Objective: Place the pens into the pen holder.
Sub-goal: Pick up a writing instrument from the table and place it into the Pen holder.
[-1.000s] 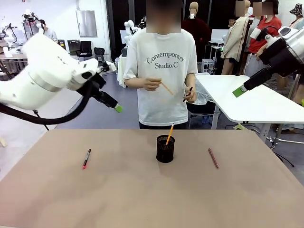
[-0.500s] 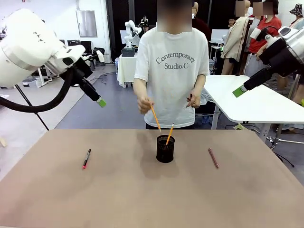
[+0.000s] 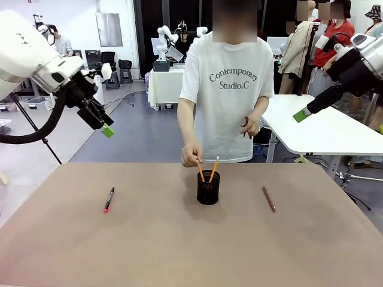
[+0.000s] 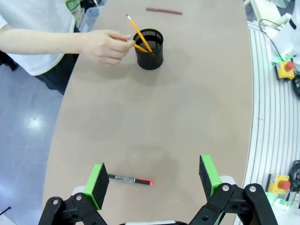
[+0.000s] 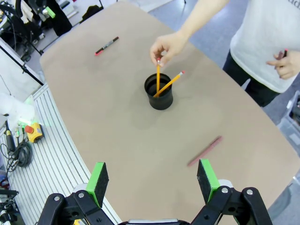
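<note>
Green-padded left gripper [image 3: 105, 128]: raised above the table's left side, fingers spread wide, nothing between them; its wrist view looks down on the black marker far below. Right gripper [image 3: 302, 115]: raised high above the table's right side, fingers likewise spread and empty. Table [image 3: 179, 251]: plain brown top. Black marker [image 3: 109, 199], red end: lying flat on the left part, well apart from the holder. Brownish-pink pen [image 3: 268, 198]: lying flat on the right part, also apart from the holder. Pen holder [image 3: 208, 187]: black wire-mesh cup, upright near the middle of the table, toward the far edge. Leaning pencil [image 3: 213, 168]: orange-yellow, tip down in the holder, tilted to the right, untouched. Held pencil [image 3: 200, 172]: orange-yellow, lower end inside the holder, top pinched by the person's hand [image 3: 191, 158]. Person: white printed T-shirt [image 3: 230, 113], standing at the far edge; other hand [image 3: 250, 125] at waist height, holding a thin dark stick whose kind cannot be told.
</note>
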